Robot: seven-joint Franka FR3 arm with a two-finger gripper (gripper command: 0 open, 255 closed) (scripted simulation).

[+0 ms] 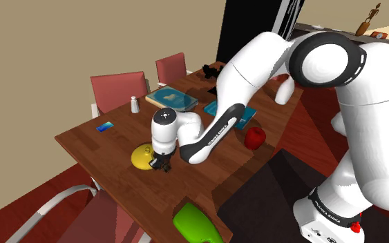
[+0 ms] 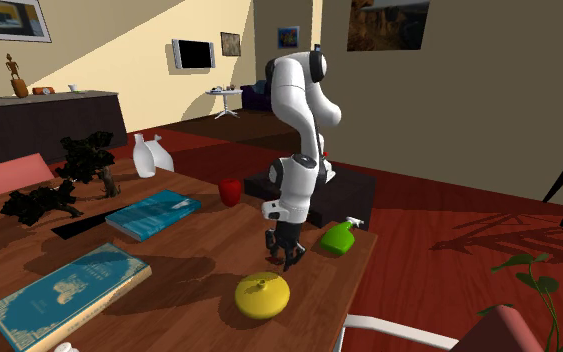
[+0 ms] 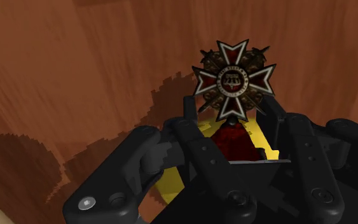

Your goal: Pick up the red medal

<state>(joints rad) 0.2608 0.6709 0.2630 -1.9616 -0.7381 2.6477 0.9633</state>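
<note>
Your desk is brown wood with a streaked, glossy grain. It stands in a room with cream and tan walls and a dark red floor. Red-cushioned chairs are drawn up along its far side in the shoulder view. In the second exterior view a flat screen and framed pictures hang on the walls.

On the desk you will see two flat teal books, a small rounded red cup, two smooth white vases and a glossy green spray bottle near the edge. A yellow domed thing with a small knob on top sits just beside the claw.

The claw points down, low over the wood. In the wrist view the medal shows just past the fingertips against the grain. It is a dark red cross with flared arms edged in white, a round centre and bronze-coloured points between the arms. Its deep red ribbon runs back between the black fingers.

Your claw is partly open and straddles that ribbon. A sliver of yellow shows on each side between ribbon and finger, so no grip shows.
</note>
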